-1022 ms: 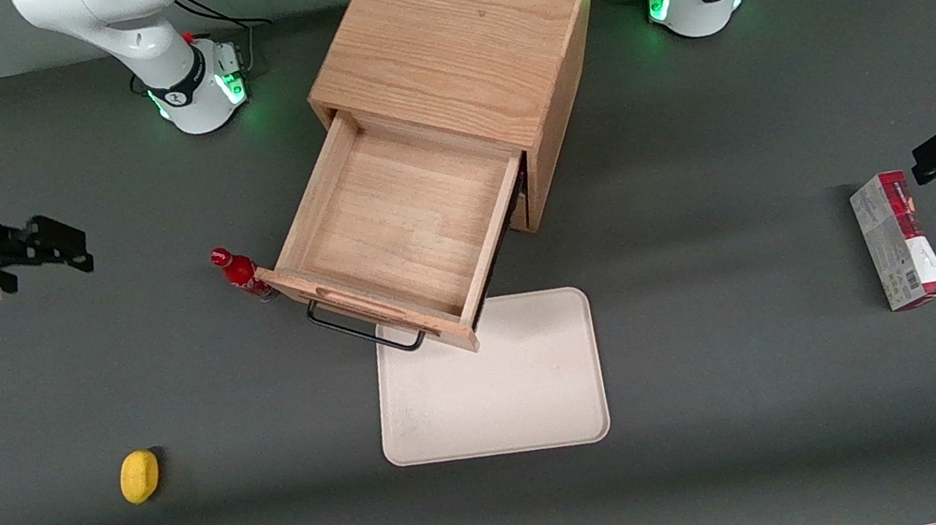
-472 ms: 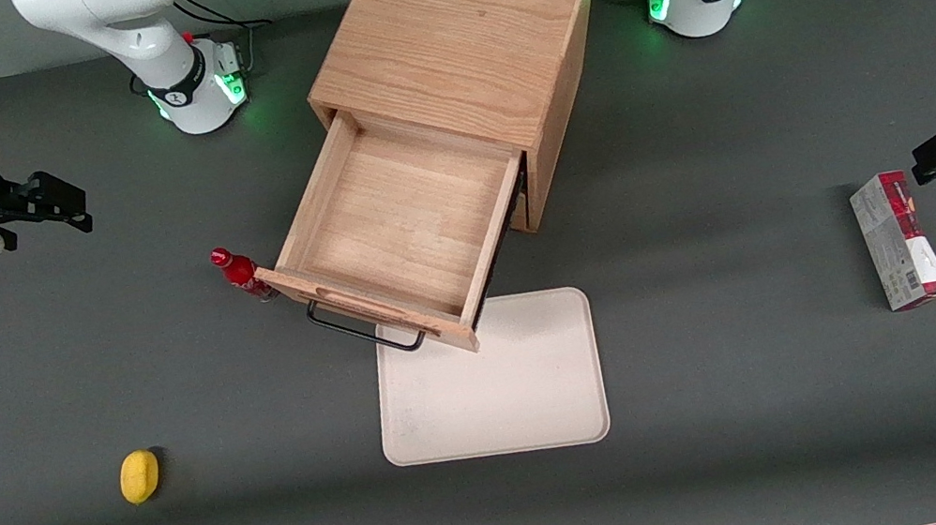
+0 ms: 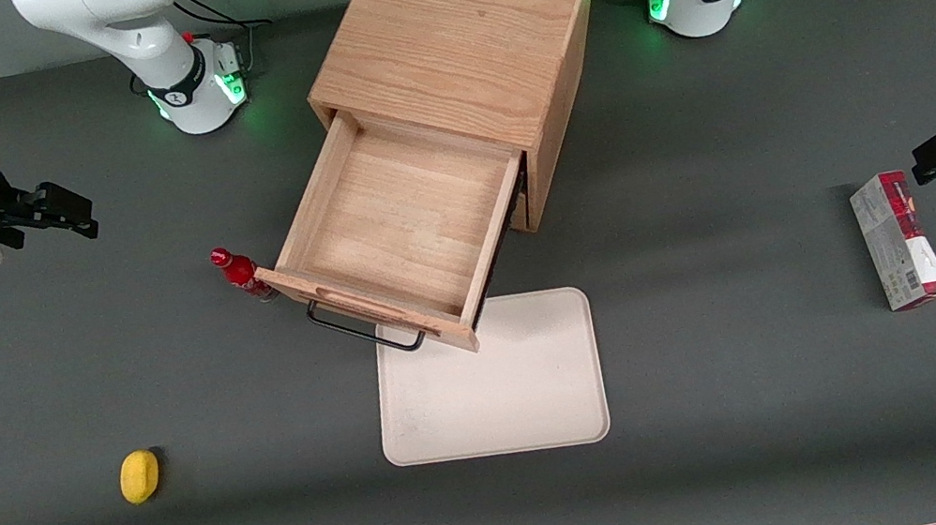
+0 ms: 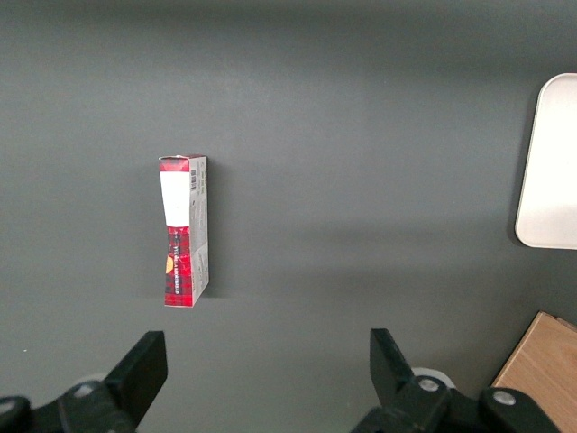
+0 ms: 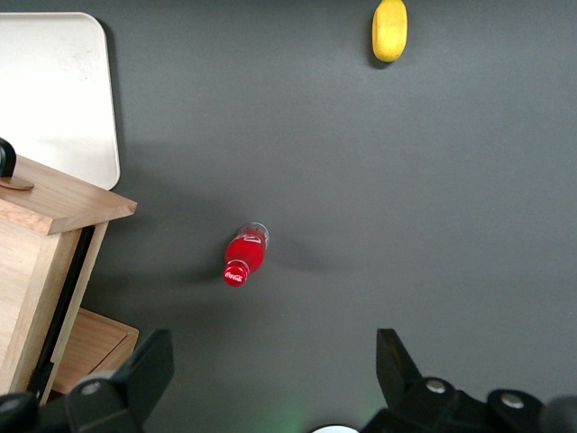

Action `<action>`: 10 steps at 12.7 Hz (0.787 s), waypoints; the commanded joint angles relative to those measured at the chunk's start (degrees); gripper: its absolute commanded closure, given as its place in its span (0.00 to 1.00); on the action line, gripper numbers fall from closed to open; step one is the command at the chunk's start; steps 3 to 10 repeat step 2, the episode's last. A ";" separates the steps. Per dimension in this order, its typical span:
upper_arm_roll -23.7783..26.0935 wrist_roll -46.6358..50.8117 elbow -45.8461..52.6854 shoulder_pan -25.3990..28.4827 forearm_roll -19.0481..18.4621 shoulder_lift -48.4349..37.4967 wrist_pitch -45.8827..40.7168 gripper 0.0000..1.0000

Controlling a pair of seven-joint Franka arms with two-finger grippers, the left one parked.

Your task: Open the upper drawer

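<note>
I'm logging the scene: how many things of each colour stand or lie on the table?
Oak: 1, the cabinet with its upper drawer open
Red: 2, bottle, carton
Yellow: 1, lemon
Cream: 1, tray
Total: 5
The pincer hangs apart, open.

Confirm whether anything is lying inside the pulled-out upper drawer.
No: in the front view the upper drawer shows only its bare wooden floor, while the gripper, open, hangs over the table toward the working arm's end.

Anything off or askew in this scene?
Nothing damaged or spilled. The upper drawer is pulled far out, its front overhanging the white tray. The cabinet sits skewed on the table. The pincer hovers open, well clear.
</note>
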 commanded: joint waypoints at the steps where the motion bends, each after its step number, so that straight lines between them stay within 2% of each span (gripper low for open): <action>1: -0.33 1.75 1.73 0.14 1.22 1.54 0.42 0.00; 10: -0.42 1.75 1.91 0.05 1.22 1.72 0.42 0.00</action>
